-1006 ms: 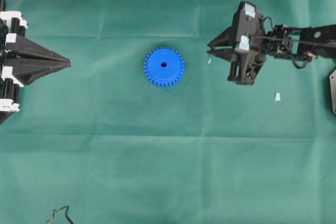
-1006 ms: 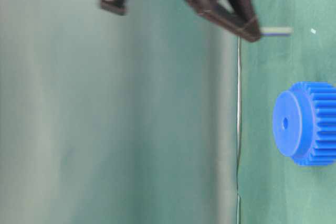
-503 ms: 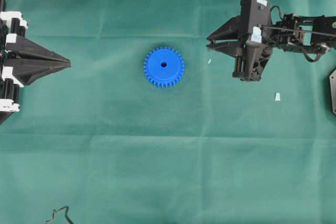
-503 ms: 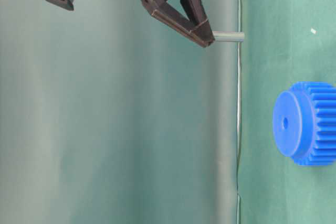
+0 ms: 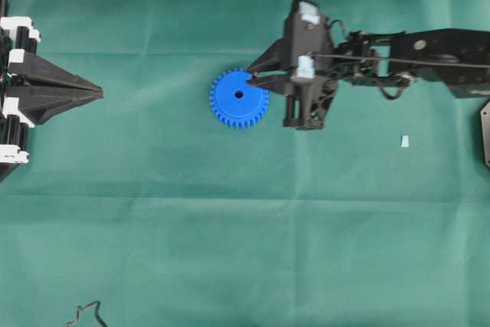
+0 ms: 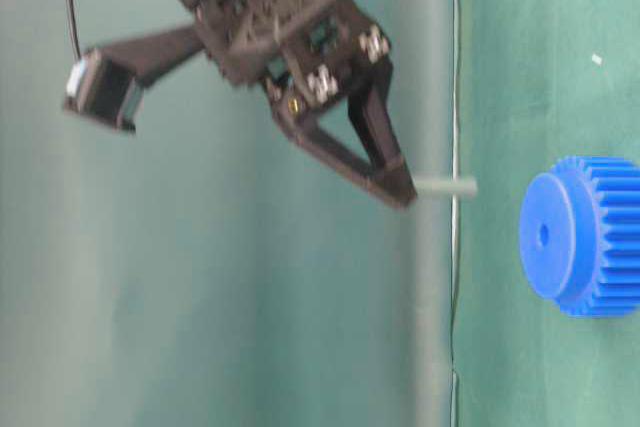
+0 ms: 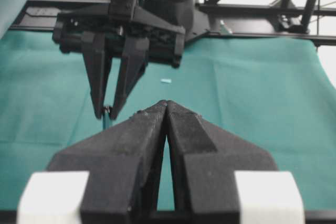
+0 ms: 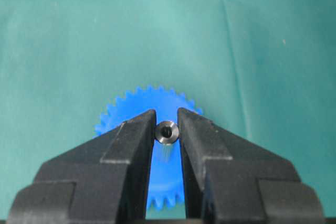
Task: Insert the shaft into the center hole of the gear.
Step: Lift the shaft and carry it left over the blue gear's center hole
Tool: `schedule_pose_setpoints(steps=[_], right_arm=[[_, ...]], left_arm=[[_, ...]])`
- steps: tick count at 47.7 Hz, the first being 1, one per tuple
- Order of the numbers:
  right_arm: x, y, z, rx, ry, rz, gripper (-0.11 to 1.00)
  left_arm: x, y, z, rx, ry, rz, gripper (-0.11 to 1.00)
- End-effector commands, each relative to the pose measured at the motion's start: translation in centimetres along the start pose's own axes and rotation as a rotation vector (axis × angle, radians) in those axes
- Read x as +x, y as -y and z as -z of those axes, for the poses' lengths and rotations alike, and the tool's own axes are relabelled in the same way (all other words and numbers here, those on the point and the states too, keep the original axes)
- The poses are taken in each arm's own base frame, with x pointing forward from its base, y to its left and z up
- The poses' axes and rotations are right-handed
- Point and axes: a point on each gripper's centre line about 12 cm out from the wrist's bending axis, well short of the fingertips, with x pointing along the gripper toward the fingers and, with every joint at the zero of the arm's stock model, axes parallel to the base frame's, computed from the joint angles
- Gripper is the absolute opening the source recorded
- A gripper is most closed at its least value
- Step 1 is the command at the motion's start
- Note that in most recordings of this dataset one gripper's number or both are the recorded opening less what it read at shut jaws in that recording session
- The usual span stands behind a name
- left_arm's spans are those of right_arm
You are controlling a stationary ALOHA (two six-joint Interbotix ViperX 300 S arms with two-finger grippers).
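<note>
My right hand (image 8: pixel 167 129) is pinched on the shaft (image 8: pixel 167 132), which hangs pointing down just above the gear (image 5: pixel 239 98), beside its center hole (image 5: pixel 239 94). I'm at the lining-up step. Next I should center it, then lower straight.

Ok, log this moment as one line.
right gripper: shut on thin grey metal shaft | above round blue plastic gear | shaft not inserted | left gripper: shut, idle

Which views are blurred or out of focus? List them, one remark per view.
Table-level view: the right gripper and the thin grey metal shaft are motion-smeared, the bright blue toothed plastic gear slightly soft. Right wrist view: the shaft's shiny end is sharp. Left wrist view: the near left gripper is soft. Overhead view: crisp.
</note>
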Motion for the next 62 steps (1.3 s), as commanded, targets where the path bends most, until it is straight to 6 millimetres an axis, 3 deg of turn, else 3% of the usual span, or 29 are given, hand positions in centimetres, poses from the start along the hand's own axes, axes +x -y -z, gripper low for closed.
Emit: schedule_pose_setpoints(steps=[1, 10, 31, 40, 54, 62], right_arm=[[0.1, 0.0, -2.0, -0.006, 0.052, 0.000, 0.20], [1.2, 0.0, -1.4, -0.008, 0.051, 0.000, 0.20], [3.7, 0.4, 2.3, 0.031, 0.037, 0.011, 0.20], [3.5, 0.3, 1.9, 0.028, 0.051, 0.010, 0.19], [2.2, 0.1, -0.8, 0.017, 0.121, 0.004, 0.19], [2.2, 0.0, -1.1, 0.022, 0.129, 0.000, 0.19]], left_arm=[[0.3, 0.1, -1.2, 0.000, 0.031, 0.002, 0.00], [0.3, 0.1, -1.1, 0.000, 0.028, 0.004, 0.00], [0.3, 0.1, -1.1, 0.000, 0.023, 0.002, 0.00], [0.3, 0.1, -1.1, 0.000, 0.025, 0.002, 0.00], [0.3, 0.1, -1.1, -0.002, 0.025, 0.002, 0.00], [0.3, 0.1, -1.1, 0.000, 0.025, 0.002, 0.00]])
